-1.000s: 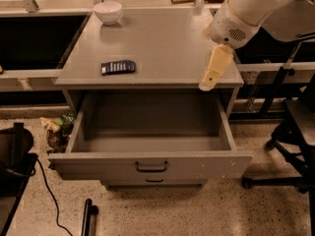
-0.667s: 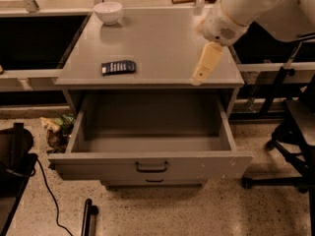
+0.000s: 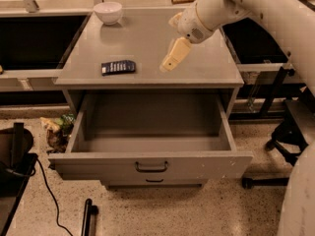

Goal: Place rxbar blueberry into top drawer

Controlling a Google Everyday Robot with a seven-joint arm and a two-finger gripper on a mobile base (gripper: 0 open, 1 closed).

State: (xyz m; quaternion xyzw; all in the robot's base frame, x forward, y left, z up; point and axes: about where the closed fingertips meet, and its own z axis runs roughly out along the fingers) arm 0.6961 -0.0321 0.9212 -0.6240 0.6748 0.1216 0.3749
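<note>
The rxbar blueberry, a flat dark blue-black bar, lies on the grey cabinet top near its front left. The top drawer is pulled wide open below it and is empty, with a dark pull handle on its front. My gripper hangs over the cabinet top to the right of the bar, about a hand's width away, pointing down and left. It holds nothing that I can see.
A white bowl stands at the back left of the cabinet top. A lower drawer front sits under the open one. A black chair base stands to the right, a black case and cable to the left.
My arm and gripper have moved left across the cabinet top, from its right edge toward the bar. The bar, bowl and drawer have not moved.
</note>
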